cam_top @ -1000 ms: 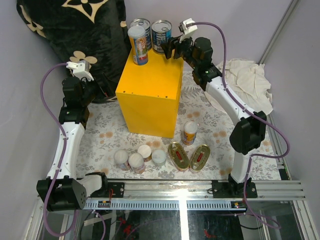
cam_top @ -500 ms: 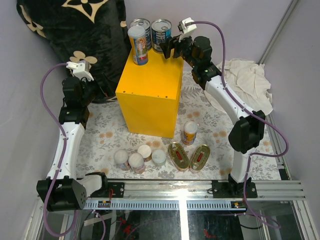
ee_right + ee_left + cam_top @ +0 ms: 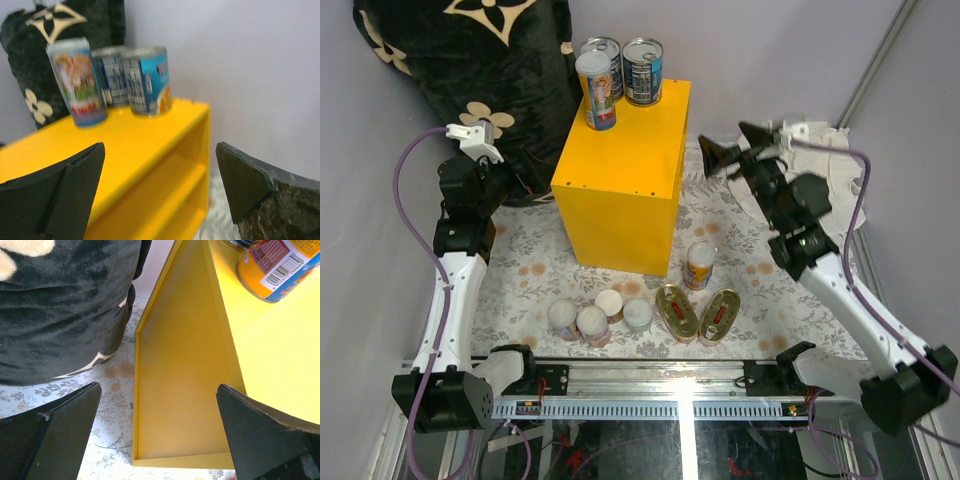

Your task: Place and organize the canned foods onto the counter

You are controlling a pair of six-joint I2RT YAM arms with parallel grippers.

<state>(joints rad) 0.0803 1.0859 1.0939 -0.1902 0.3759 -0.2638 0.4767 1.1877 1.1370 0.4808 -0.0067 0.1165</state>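
Counter (image 3: 625,190), 3 cans (image 3: 642,72) atop; floral mat (image 3: 525,262); lilac walls (image 3: 770,50).

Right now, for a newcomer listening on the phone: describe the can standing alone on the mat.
Find the yellow counter on the floral mat. By its near right corner stands one upright can with an orange label. Its neighbours toward the near edge are two flat oval gold tins and a huddle of white-lidded cans; it alone stands apart, closest to the counter.
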